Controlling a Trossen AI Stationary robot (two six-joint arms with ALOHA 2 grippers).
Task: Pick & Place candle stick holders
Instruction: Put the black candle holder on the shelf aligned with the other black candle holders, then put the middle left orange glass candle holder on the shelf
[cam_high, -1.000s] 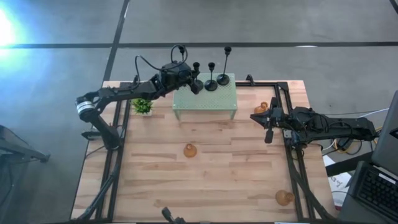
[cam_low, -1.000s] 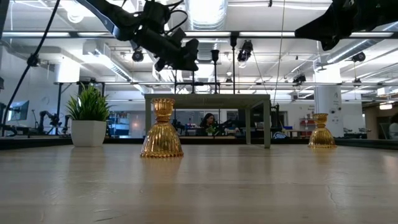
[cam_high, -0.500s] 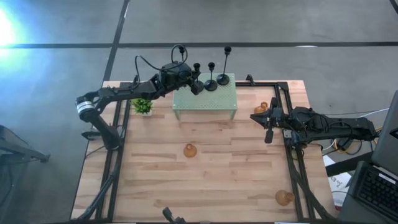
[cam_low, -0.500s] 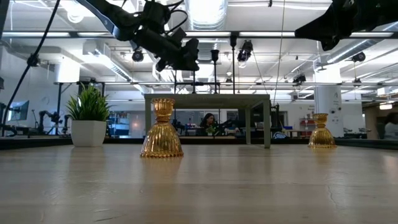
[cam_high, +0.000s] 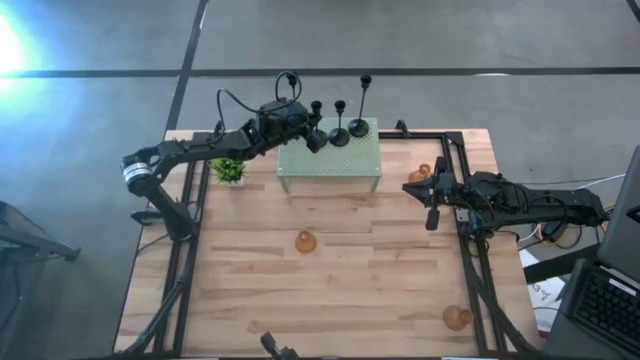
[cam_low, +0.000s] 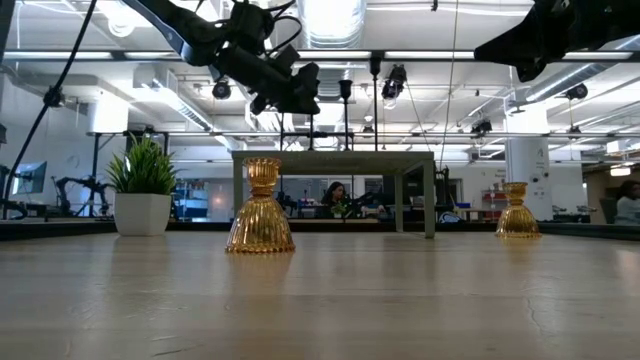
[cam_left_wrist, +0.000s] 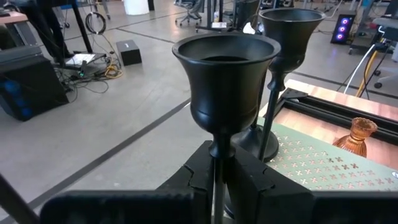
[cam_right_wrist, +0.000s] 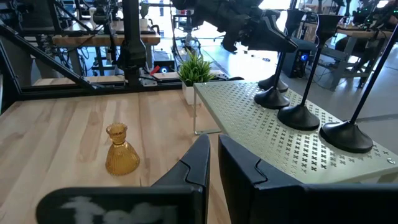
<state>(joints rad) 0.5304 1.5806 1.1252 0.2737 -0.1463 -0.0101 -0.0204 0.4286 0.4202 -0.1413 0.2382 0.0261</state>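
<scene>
**Left gripper on a black holder**

I see the left gripper (cam_high: 314, 137) at upper centre, fingers clamped on a black candle stick holder (cam_left_wrist: 225, 87) over the green stand (cam_high: 330, 160). The right gripper (cam_high: 432, 210) waits at right, fingers together, empty.

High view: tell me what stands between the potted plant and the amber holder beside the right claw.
The pale green perforated stand stands between the potted plant and that amber holder, plain in the high view.
</scene>
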